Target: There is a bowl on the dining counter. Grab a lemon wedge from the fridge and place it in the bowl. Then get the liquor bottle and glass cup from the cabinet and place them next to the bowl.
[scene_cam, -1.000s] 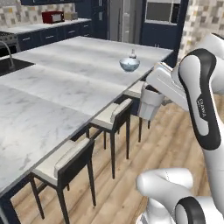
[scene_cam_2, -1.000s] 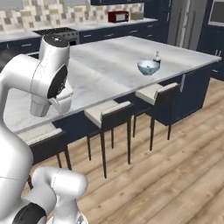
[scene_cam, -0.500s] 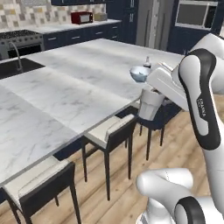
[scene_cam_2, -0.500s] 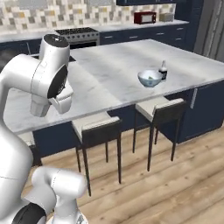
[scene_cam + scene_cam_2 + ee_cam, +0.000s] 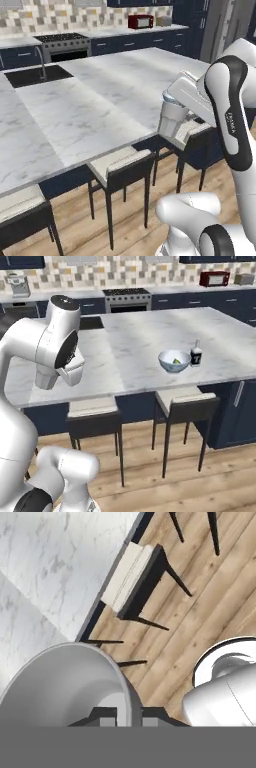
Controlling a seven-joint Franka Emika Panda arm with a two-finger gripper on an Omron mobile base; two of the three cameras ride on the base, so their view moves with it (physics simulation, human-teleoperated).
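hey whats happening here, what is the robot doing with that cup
The white robot arm is carrying a small translucent pale grey glass cup, gripped by its rim in the shut end effector, over the stools beside the white marble dining counter. On that counter a pale blue bowl already holds a yellow lemon wedge, and a small dark liquor bottle with a white label stands right beside it. The cup has not been set down yet.

Stools [image 5: 125, 165] beside white marble counter
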